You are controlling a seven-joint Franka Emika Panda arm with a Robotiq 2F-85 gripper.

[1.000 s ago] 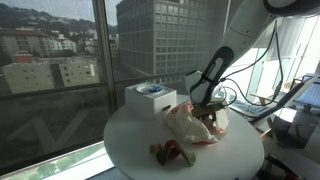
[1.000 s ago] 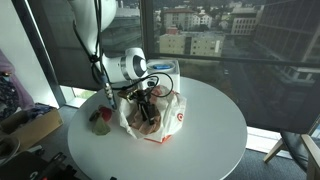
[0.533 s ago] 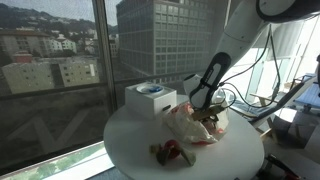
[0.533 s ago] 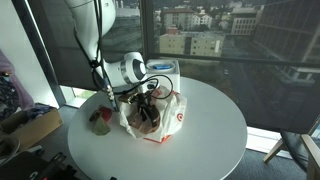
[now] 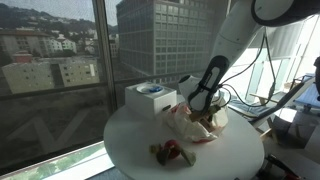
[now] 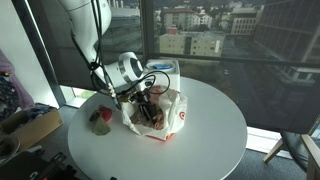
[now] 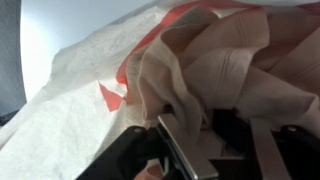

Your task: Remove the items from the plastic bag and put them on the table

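Note:
A white plastic bag with red print lies crumpled on the round white table in both exterior views [image 5: 198, 125] [image 6: 160, 115]. My gripper [image 5: 203, 108] [image 6: 147, 103] reaches down into the bag's open mouth. In the wrist view the bag [image 7: 90, 80] shows at the left. The gripper's fingers [image 7: 195, 150] sit about half open, closing on pinkish-beige cloth inside the bag. More of the cloth shows inside the bag [image 6: 152, 116]. A small red and dark item [image 5: 170, 151] [image 6: 100, 120] lies on the table beside the bag.
A white box with a blue round mark [image 5: 150, 98] [image 6: 162, 70] stands at the table's window side, close behind the bag. Large windows run behind the table [image 5: 230, 160] [image 6: 215, 140]. Cables and equipment stand beyond the table [image 5: 285, 100].
The arm has shifted slightly towards the white box, and the bag's top has been drawn along with it. The red item on the table has not moved.

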